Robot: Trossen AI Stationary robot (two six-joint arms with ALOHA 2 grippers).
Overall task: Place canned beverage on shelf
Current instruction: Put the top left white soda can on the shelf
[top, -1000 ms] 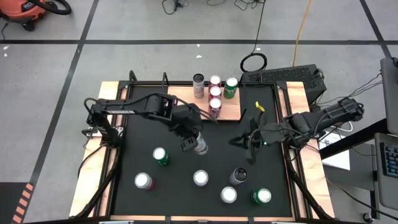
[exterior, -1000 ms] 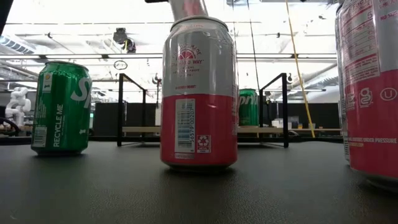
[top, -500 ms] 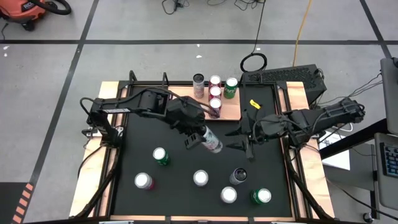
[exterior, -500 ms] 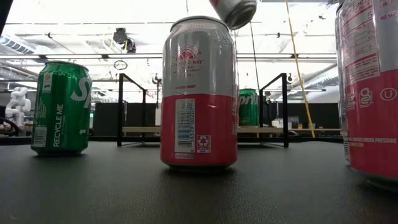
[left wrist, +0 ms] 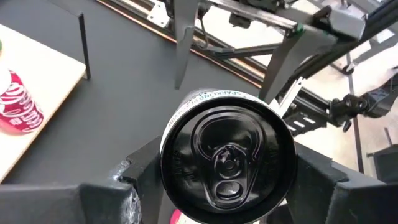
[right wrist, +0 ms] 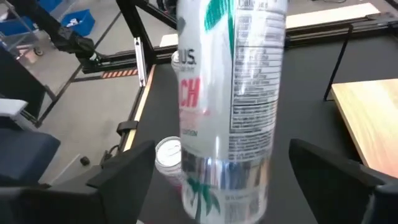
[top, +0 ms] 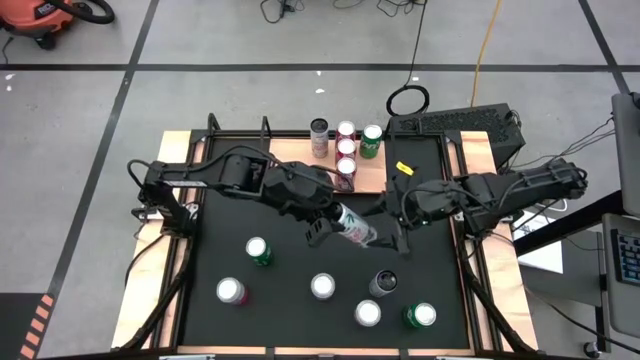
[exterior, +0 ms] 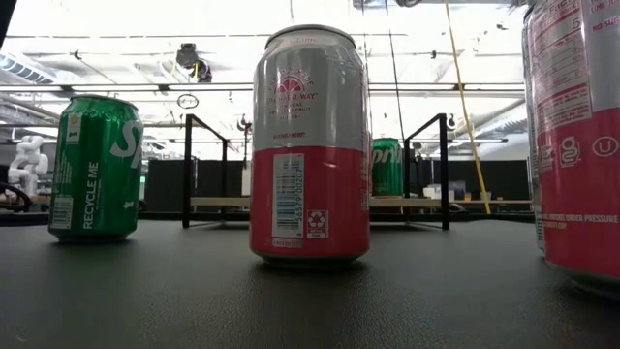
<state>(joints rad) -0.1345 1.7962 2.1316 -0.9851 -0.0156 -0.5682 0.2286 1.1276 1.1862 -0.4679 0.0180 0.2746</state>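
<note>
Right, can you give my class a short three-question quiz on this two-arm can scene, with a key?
1. True or false: the can in the left gripper stands upright on the black mat.
2. Where is the right gripper?
A. At the held can's free end, fingers spread to either side of it
B. Parked off the table
C. Over the shelf, gripping a green can
3. How many cans stand loose on the black mat?

Key: 1. False: it is held above the mat, lying over towards the right arm. 2. A. 3. Six.
</note>
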